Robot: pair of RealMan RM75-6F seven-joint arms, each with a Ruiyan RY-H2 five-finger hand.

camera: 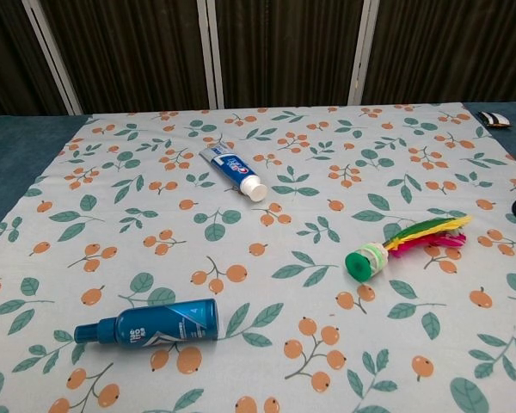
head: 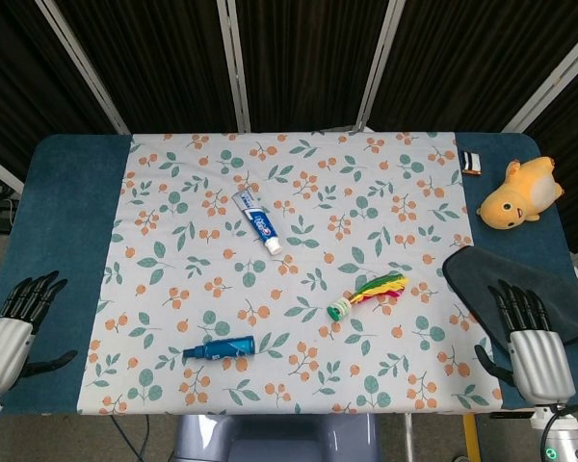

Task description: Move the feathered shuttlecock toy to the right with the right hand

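The shuttlecock toy (head: 370, 293) lies on the floral cloth right of centre, its green-and-white base toward me and its yellow, green and pink feathers pointing away to the right; the chest view shows the shuttlecock toy (camera: 404, 243) too. My right hand (head: 531, 342) hovers over the table's front right corner, fingers spread, holding nothing, well to the right of the toy. My left hand (head: 13, 325) hovers over the front left corner, fingers apart and empty. Neither hand appears in the chest view.
A toothpaste tube (head: 258, 222) lies behind the centre, and a blue spray bottle (head: 221, 348) lies near the front. A dark cloth (head: 506, 279) lies under my right hand's fingers. A yellow plush toy (head: 518, 194) and a small dark box (head: 472, 161) sit at the far right.
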